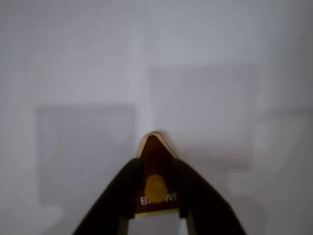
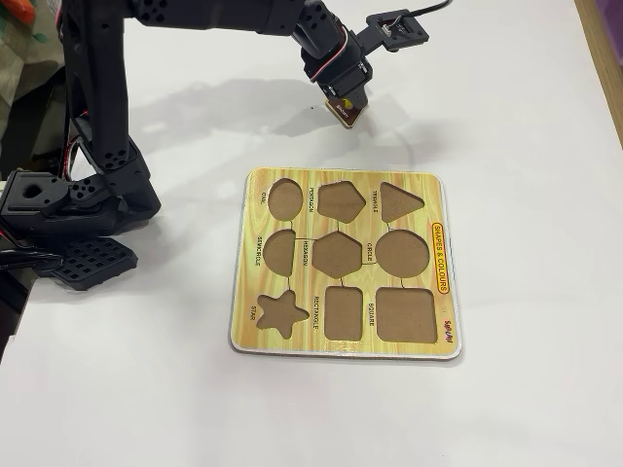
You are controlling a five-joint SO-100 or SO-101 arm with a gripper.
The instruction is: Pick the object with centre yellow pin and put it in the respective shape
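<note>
In the wrist view the gripper has its jaws nearly closed over the triangle piece, one on each side of the yellow knob. In the fixed view the piece lies on the bare table, beyond the puzzle board's far edge, short of the triangle recess. It looks light, stiff and smooth-edged, so it could slip.

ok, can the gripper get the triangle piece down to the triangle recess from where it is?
Probably yes. The gripper is at the triangle piece, which lies on bare table just beyond the board; the triangle recess is empty and nothing stands between.
</note>
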